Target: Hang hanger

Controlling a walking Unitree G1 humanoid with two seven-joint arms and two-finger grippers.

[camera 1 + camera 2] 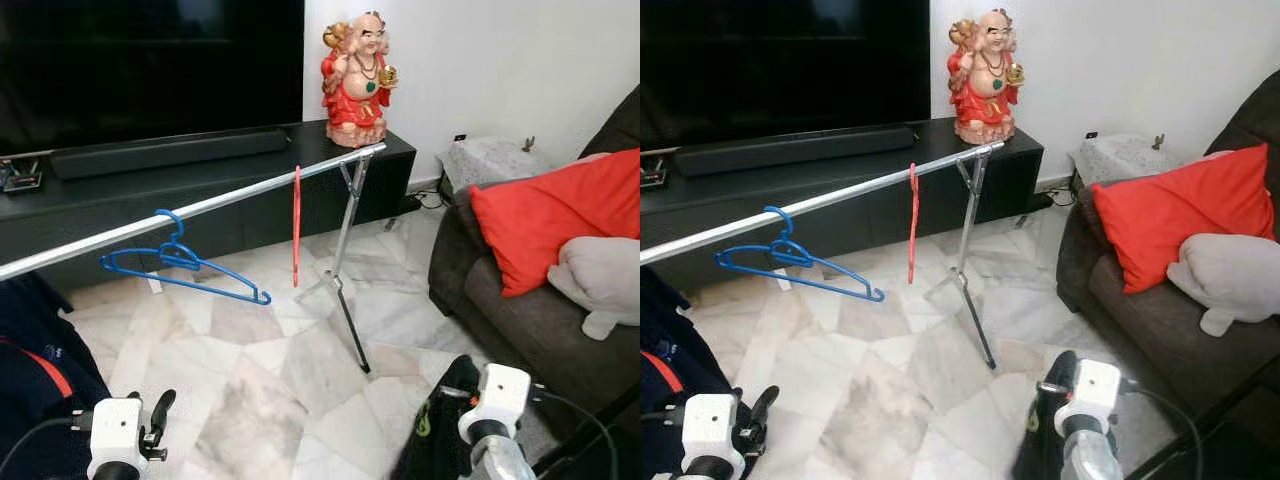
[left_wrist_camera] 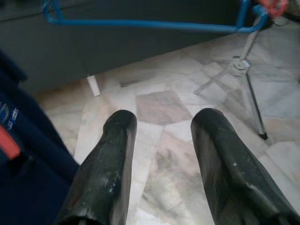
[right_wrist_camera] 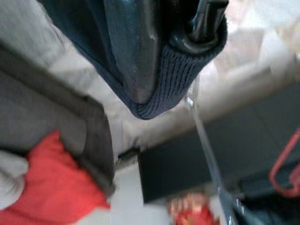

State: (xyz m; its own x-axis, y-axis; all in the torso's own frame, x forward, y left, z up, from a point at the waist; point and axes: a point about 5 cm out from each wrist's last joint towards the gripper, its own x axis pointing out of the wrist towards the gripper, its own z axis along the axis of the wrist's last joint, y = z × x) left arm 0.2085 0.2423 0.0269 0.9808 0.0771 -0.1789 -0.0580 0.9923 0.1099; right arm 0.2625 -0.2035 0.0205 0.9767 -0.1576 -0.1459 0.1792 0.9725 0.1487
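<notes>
Low at the frame's bottom, the right gripper [image 3: 154, 51] is clamped on a dark knitted garment [image 1: 435, 430] hanging from it, and the left gripper [image 2: 161, 154] hangs with its fingers parted over the marble floor [image 1: 270, 380]. Beyond them a long silver rail [image 1: 200, 208] crosses in front of the black TV cabinet [image 1: 120, 200]. On the rail hang a blue hanger [image 1: 180, 262] and, apart from it, a red hanger [image 1: 296, 225] seen edge-on.
</notes>
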